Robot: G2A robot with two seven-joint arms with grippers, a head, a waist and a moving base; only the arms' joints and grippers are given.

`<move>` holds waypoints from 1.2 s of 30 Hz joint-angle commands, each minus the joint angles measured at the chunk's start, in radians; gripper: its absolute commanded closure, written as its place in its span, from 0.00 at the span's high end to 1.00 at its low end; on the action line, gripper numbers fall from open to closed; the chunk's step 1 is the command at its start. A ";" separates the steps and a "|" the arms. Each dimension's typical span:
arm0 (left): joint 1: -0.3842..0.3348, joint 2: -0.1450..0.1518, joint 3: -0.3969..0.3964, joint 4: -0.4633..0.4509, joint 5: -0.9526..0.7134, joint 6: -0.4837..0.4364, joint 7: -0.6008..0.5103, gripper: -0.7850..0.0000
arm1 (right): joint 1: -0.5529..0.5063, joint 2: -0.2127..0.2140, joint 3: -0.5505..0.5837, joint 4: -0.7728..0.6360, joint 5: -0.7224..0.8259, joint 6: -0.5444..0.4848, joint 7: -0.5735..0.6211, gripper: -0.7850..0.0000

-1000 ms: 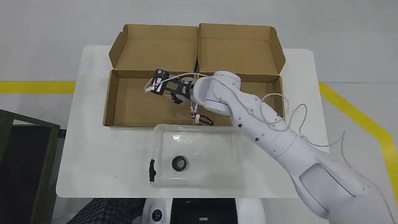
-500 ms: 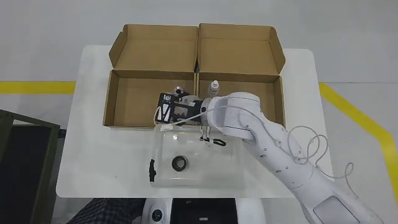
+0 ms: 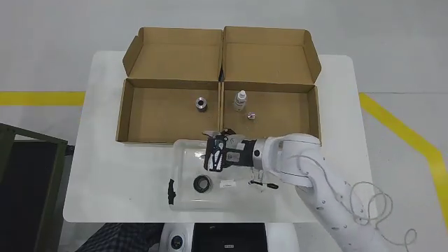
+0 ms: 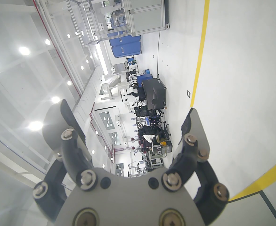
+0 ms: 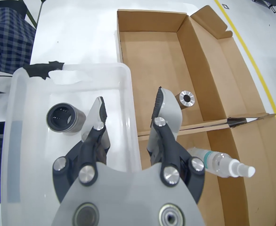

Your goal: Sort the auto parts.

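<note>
A clear plastic bin (image 3: pixel 183 197) stands at the table's front and holds a black-lined metal bearing (image 3: pixel 203 183) (image 5: pixel 65 118). Behind it, the left cardboard box (image 3: pixel 150 115) contains a small metal cylinder (image 3: pixel 200 102) (image 5: pixel 186 99). In the right cardboard box (image 3: pixel 287 112) are a spray bottle (image 3: pixel 240 99) (image 5: pixel 220 162) and a small metal part (image 3: pixel 251 117). My right gripper (image 3: pixel 210 155) (image 5: pixel 131 102) hangs open and empty over the bin's far edge, beside the bearing. My left gripper (image 4: pixel 128 116) is open, holds nothing and faces the room.
Both box lids (image 3: pixel 224 49) stand folded back at the far side. A strip of black tape (image 3: pixel 170 190) (image 5: pixel 43 68) sits on the bin's front-left corner. Bare white table (image 3: pixel 101 147) lies left of the boxes and bin.
My right gripper has drawn back from inside the left cardboard box to above the bin. The small metal cylinder now lies uncovered in that box.
</note>
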 commanded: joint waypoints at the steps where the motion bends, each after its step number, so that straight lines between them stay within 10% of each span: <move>1: 0.000 0.000 0.000 0.000 0.000 0.000 0.000 1.00 | -0.028 0.007 0.007 -0.017 -0.017 -0.022 -0.008 0.48; 36: 0.000 0.000 0.000 0.000 0.000 0.000 0.000 1.00 | -0.055 0.031 -0.144 0.115 -0.113 -0.079 -0.088 0.65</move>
